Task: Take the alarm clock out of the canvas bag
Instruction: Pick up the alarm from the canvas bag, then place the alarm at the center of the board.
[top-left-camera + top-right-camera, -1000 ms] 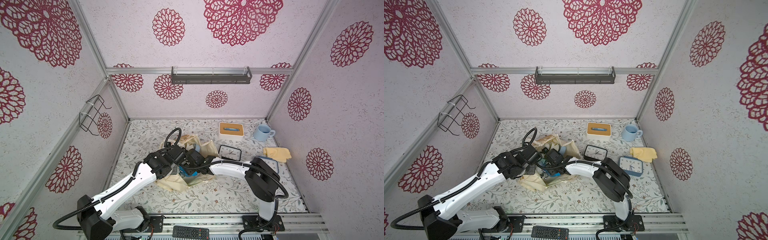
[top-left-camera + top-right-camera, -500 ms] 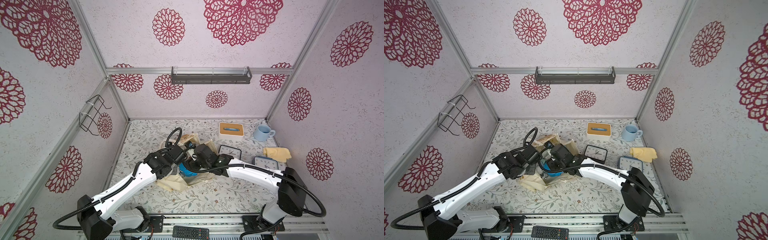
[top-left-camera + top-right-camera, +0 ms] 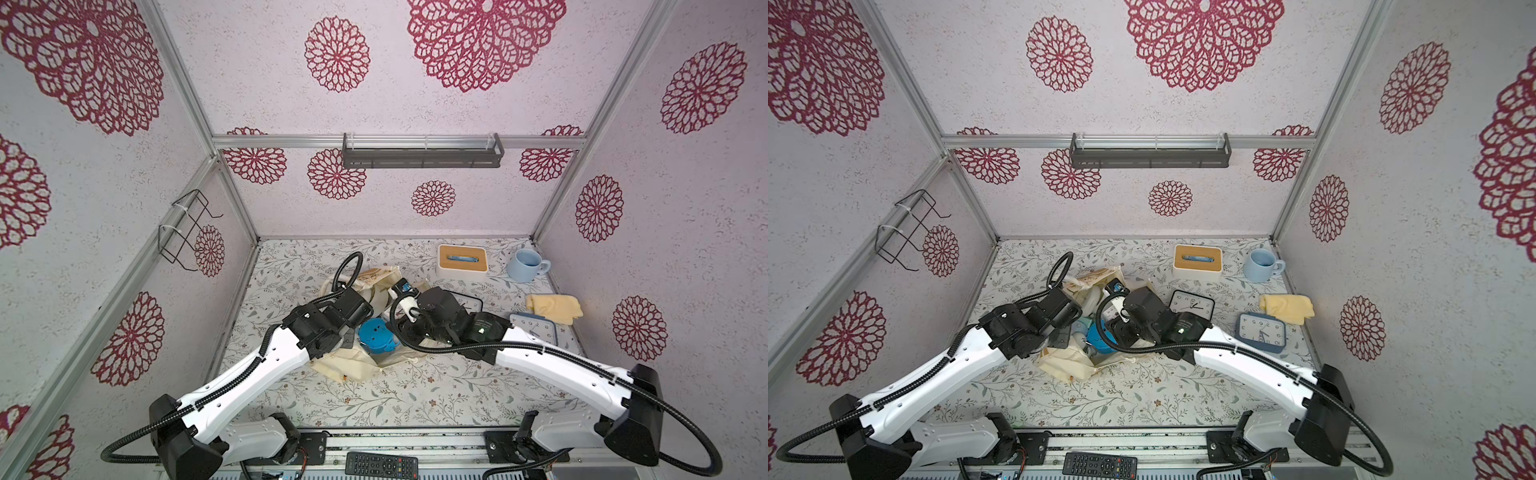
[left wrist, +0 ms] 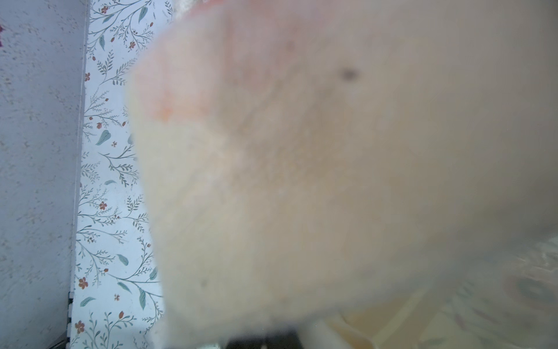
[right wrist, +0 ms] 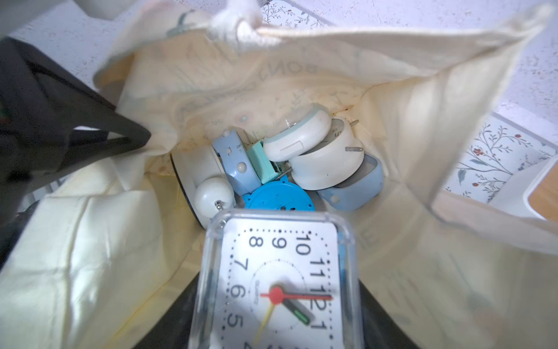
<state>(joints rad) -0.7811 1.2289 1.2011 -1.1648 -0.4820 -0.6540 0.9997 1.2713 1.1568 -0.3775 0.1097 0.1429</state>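
Right wrist, alarm clock point(image 5: 279, 272) in right tool point(image 5: 276, 305)

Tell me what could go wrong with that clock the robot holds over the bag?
The clear-cased rectangular alarm clock could slip from the right gripper and drop onto the clocks piled in the cream canvas bag. If the left gripper loses the bag's edge, the mouth may close.

The canvas bag point(image 5: 90, 256) is cream, the alarm clock point(image 5: 280, 272) white-faced (clear-cased).
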